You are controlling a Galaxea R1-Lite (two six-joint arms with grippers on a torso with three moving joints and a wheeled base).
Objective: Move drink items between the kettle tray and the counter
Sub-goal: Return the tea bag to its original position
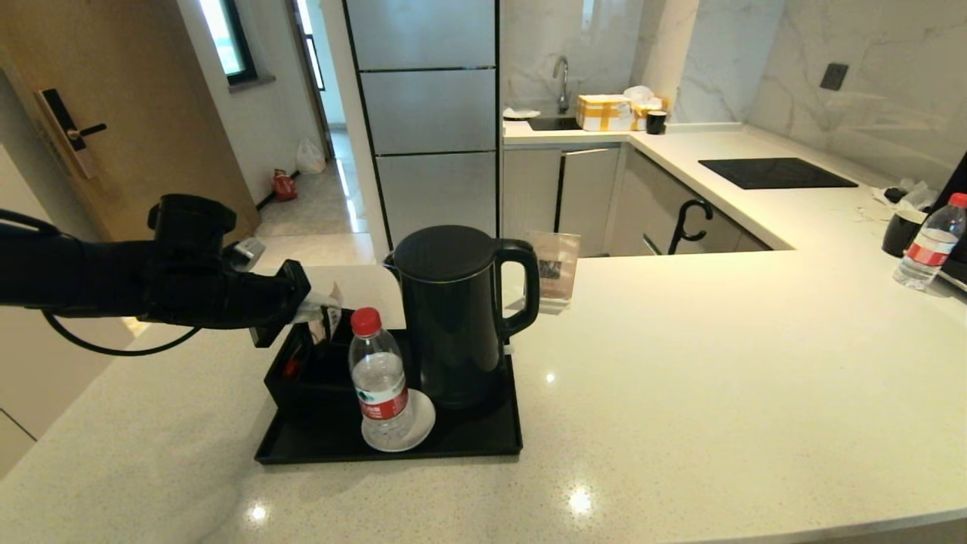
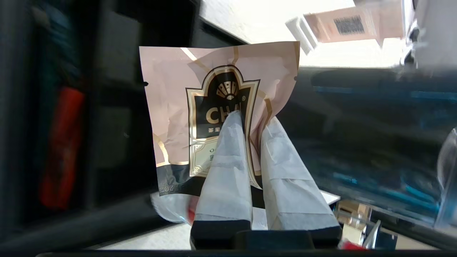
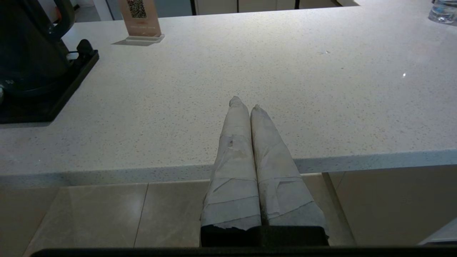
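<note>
Your head camera looks forward and down over the tabletop point(image 1: 680, 378) from well back, your left wrist camera sits close above the tray point(image 1: 483, 442), and your right wrist camera looks from the near edge, sharing kettle point(image 3: 25, 46) and tray with the head view.

Tea sachet point(image 2: 217, 117), pinched in left gripper point(image 2: 251, 125): black label, gold letters "CH" legible, next letter partly covered by fingertip point(image 2: 232, 123); small Chinese characters beneath, partly covered. Card stand point(image 3: 139, 18) on counter point(image 3: 250, 71): QR code only, no legible text.
</note>
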